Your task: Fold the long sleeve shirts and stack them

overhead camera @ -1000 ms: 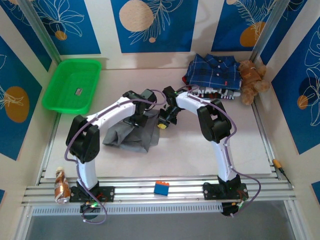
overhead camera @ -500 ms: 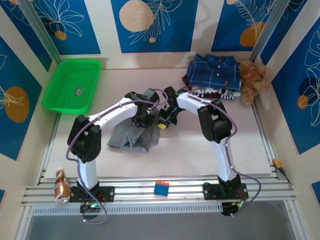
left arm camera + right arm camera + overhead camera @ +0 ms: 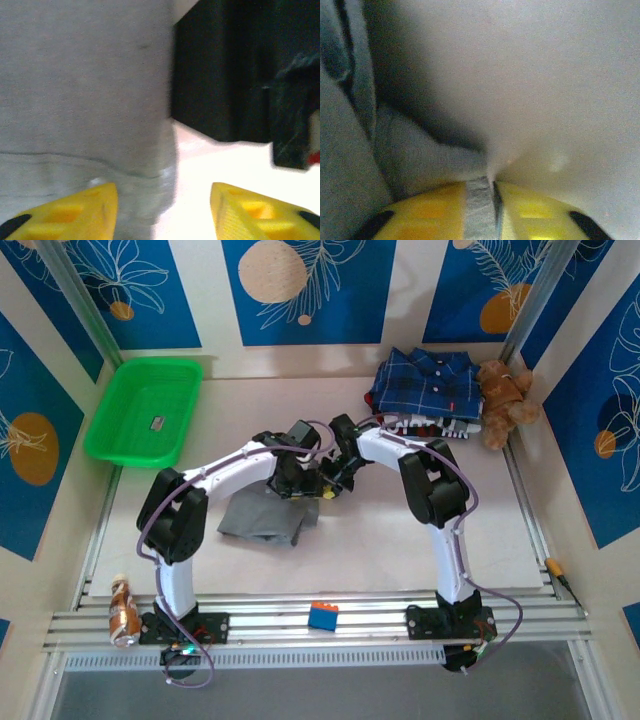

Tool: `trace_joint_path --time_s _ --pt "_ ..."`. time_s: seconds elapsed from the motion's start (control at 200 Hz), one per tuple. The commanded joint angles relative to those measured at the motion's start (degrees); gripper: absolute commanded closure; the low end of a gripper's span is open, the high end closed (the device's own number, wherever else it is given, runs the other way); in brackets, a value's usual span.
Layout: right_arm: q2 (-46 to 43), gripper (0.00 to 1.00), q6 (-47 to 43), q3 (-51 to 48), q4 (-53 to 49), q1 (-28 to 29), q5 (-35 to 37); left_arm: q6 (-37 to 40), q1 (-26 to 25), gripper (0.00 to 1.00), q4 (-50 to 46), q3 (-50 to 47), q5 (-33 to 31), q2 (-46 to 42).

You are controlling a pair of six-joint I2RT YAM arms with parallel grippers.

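Note:
The grey long sleeve shirt [image 3: 262, 517] lies bunched and folded on the table in front of the left arm. My left gripper [image 3: 298, 484] is at its right edge. In the left wrist view this gripper [image 3: 162, 212] is open, and the grey shirt [image 3: 85, 100] lies under its left finger [image 3: 65, 215]. My right gripper [image 3: 325, 486] is just beside it, and in the right wrist view it [image 3: 482, 210] is shut on a strip of the grey shirt [image 3: 420, 160]. The navy plaid shirt [image 3: 425, 380] tops a pile at the back right.
A brown teddy bear [image 3: 505, 400] sits right of the plaid pile. A green tray [image 3: 110, 430] stands at the back left. A blue brick [image 3: 322, 617] and a bottle [image 3: 122, 610] rest on the front rail.
My left gripper carried the cloth to the right, so the grey shirt is now narrower, then opened and let it go. The right gripper stayed almost where it was.

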Motion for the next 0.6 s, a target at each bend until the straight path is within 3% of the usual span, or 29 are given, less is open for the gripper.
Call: trace_joint_path --time_s 0.0,0.135,0.385,0.465,0.595 --pt "-3.69 0.67 1.49 -3.98 -2.73 -2.13 0.79 -5.28 0.58 0.41 6.85 1.14 7.64 -3.62" --pt "-8.15 0.59 0.13 -4.69 -3.5 -5.05 1.32 -8.6 2.56 0.32 11.23 -0.43 9.74 -9.81" --pt "-10.59 0.55 -3.12 -2.17 -2.07 -3.44 0.38 -3.8 11.39 0.27 3.75 -10.95 4.9 -21.66" --pt "-8.51 0.55 -3.68 0.49 -2.04 -2.37 0.21 -3.5 13.47 0.31 5.5 -16.49 7.01 -24.04" --pt "-4.18 0.58 -4.03 6.27 -2.13 -1.22 -0.98 -5.54 13.96 0.47 12.97 -25.71 11.26 -27.84"
